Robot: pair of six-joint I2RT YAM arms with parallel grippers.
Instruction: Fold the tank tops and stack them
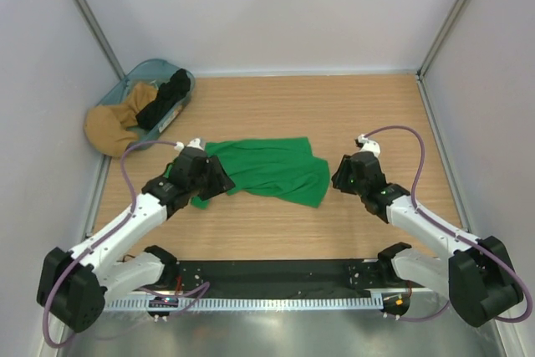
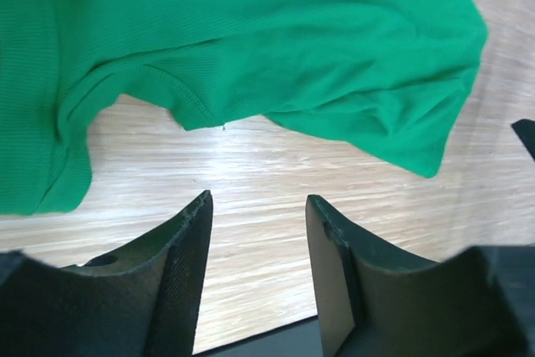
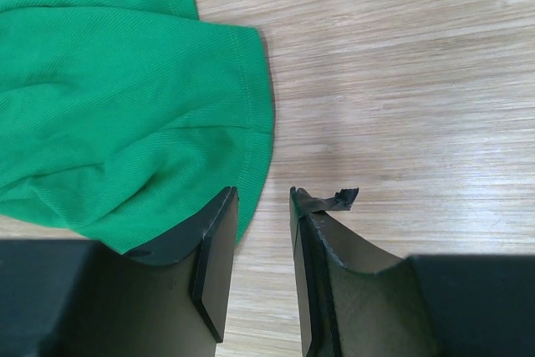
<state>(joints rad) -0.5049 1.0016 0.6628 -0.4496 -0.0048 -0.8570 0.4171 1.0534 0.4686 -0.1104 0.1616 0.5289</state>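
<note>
Pale wood table (image 1: 351, 106), white-walled bay. Found green tank top (image 1: 269, 170) mid-table, lying crosswise, rumpled and partly doubled over, not yet a tidy fold. Found black tank top (image 1: 170, 96) well apart from it, in teal basket (image 1: 155, 63) at far left corner, beside tan cloth (image 1: 110, 130) spilling over the rim.

Checked left gripper (image 2: 258, 203): roughly half open, empty, bare wood between the fingers, low over table at left end of green top. Armhole hem just beyond fingertips, not touching.

Checked right gripper (image 3: 262, 193): narrower gap, also empty, at right end. Hemmed corner just beside one finger; cannot tell whether touching. Noted frayed scrap of black tape (image 3: 338, 198) on the other fingertip.

Judged step in hand: taking hold of green top to smooth and fold it. Stacking not begun.

To do it well:
- Pinch at hem edges only, at matching points on both sides, for a straight fold line.
- Slide lower finger under fabric along the wood rather than stabbing down; otherwise likely to bunch.
- Lift both ends together, keep cloth lightly taut, carry over, lay down evenly before letting go.
- Flatten the ridges near right end first; soft knit, likely to slump and keep wrinkles.
- Watch tape scrap for snagging on the ribbed knit.
</note>
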